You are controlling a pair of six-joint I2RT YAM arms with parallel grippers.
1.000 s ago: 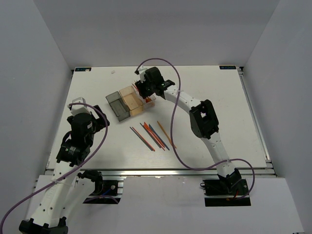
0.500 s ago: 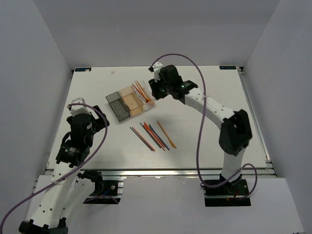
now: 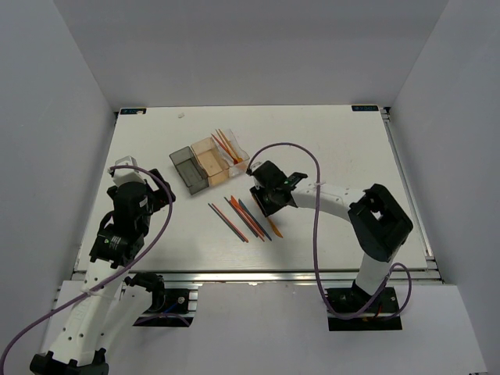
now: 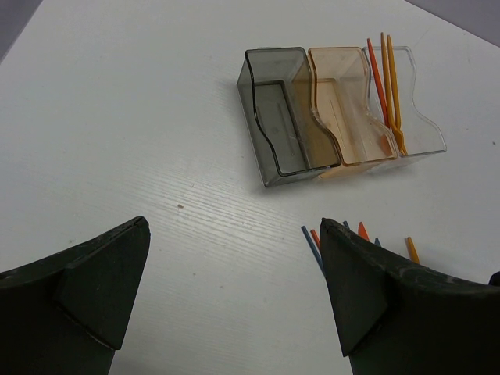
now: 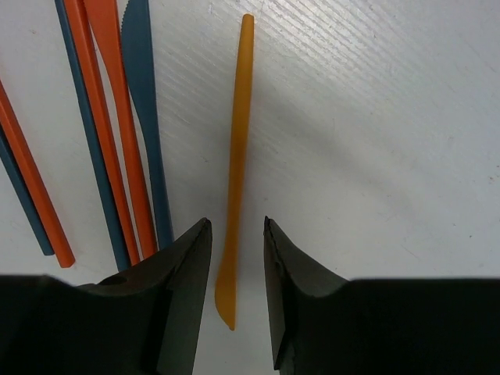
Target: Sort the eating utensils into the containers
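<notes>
Three joined containers stand at the back: smoky grey [image 3: 187, 166], amber [image 3: 209, 160] and clear [image 3: 234, 155]. Up to three orange and red utensils [image 3: 226, 144] lean in the clear one [image 4: 418, 129]. Several loose utensils [image 3: 241, 217] in orange, red and blue lie side by side nearer the arms. My right gripper [image 3: 262, 200] is low over their right end. In the right wrist view it [image 5: 237, 226] is open, its narrow jaws either side of a yellow-orange utensil [image 5: 238, 133] with a gap on both sides. My left gripper [image 4: 234, 234] is wide open over bare table.
Blue [image 5: 144, 117] and orange [image 5: 117, 117] utensils lie just left of the right gripper's left finger. The grey [image 4: 281, 117] and amber [image 4: 344, 101] containers hold nothing that I can see. White table runs to walls on three sides.
The right arm swung from the clear container toward me and down onto the loose utensils, its jaws narrowing. The utensils in the clear container came into view. The left arm stayed still.
</notes>
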